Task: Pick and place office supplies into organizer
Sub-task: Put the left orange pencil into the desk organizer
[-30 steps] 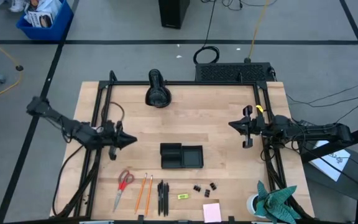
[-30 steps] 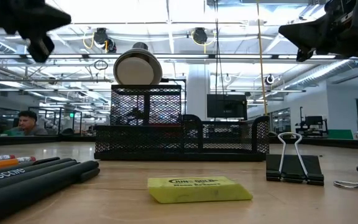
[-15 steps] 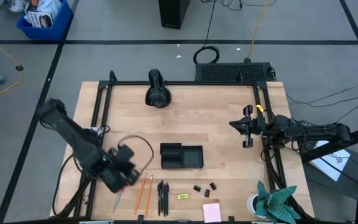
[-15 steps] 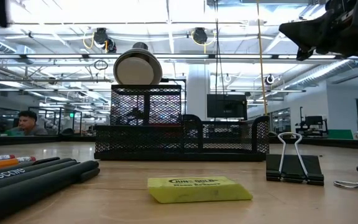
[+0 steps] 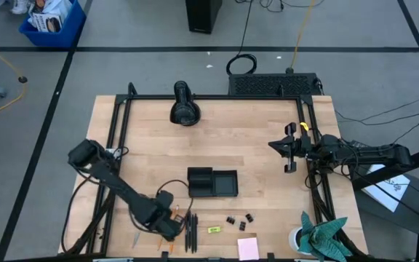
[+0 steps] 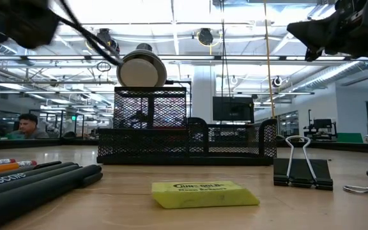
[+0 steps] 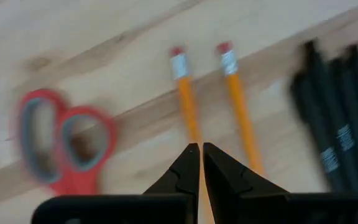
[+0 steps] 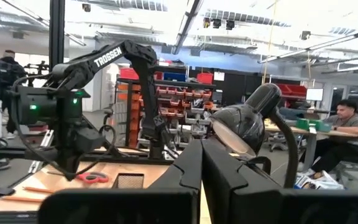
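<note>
My left gripper [image 5: 173, 227] [image 7: 201, 148] is shut and hangs over the two orange pencils [image 7: 188, 99] near the table's near edge. Red-handled scissors [image 7: 67, 143] lie on one side of it and black pens [image 7: 337, 130] [image 5: 190, 231] on the other. I cannot see it touching a pencil. The black organizer tray [image 5: 212, 182] [image 6: 184, 145] stands at mid-table. Binder clips [image 5: 238, 218], a yellow piece [image 5: 214, 230] [image 6: 203, 193] and a pink pad [image 5: 248, 249] lie by the near edge. My right gripper [image 5: 276, 145] [image 8: 201, 149] waits shut at the table's right side, held high.
A black cylindrical device with a round head [image 5: 185, 105] [image 6: 141, 69] stands near the far edge. A teal-leaved plant in a white pot [image 5: 317, 236] sits at the near right corner. A black frame [image 5: 209, 97] borders the tabletop. Bare wood lies between the tray and the device.
My left arm has swung from the table's left side toward the near edge and rightward, coming down over the scissors and then over the pencils. The supplies and the tray have stayed where they were.
</note>
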Motion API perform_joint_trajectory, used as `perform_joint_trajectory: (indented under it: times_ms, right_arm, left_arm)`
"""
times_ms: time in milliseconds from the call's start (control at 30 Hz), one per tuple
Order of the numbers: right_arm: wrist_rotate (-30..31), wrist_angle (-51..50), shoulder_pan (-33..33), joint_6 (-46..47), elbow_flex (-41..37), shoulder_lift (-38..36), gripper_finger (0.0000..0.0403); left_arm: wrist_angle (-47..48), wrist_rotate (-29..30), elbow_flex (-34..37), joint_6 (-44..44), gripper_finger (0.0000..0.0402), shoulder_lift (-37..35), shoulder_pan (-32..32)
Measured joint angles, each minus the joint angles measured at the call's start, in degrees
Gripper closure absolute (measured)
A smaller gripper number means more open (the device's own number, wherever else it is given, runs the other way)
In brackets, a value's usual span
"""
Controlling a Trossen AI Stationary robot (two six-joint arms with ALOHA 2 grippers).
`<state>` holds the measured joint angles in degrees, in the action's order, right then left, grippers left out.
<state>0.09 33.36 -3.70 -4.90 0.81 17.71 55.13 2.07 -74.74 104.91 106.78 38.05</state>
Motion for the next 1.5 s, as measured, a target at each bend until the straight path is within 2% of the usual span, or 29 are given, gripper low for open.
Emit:
perform_joint_trajectory:
  times_ms: [100,467,567,700,833,933,1067,1500]
  right_arm:
    - [0.0,1.2,0.0,-1.9,0.0,0.0,0.0403]
    - [0.1,5.6,0.0,-3.4,0.0,0.0,0.0403]
    - [0.1,5.4,0.0,-3.3,0.0,0.0,0.0403]
    - [0.1,5.4,0.0,-1.9,0.0,0.0,0.0403]
    - [0.0,5.3,0.0,-1.8,0.0,0.0,0.0403]
    - [-0.1,4.6,0.0,-1.8,0.0,0.0,0.0403]
    - [-0.1,3.5,0.0,-1.4,0.0,0.0,0.0403]
    - [-0.1,3.7,0.0,1.2,0.0,0.0,0.0403]
  left_arm:
    - [-2.7,0.9,-0.1,-1.9,0.0375,1.0,-2.3]
    - [-1.6,0.2,0.0,-6.9,0.0365,1.5,-6.1]
    - [-1.4,-2.1,-0.1,-7.4,0.0330,1.4,-6.3]
    - [-1.7,-4.0,0.0,-7.3,0.0262,1.4,-6.1]
    - [-1.7,-3.2,0.0,-5.3,0.0206,1.4,-5.8]
    - [-1.6,-1.4,0.0,-5.4,0.0189,1.5,-5.6]
    - [-1.5,-0.7,0.5,-5.4,0.0190,2.7,-5.4]
    - [-1.3,-0.4,3.1,-5.4,0.0241,3.6,-4.9]
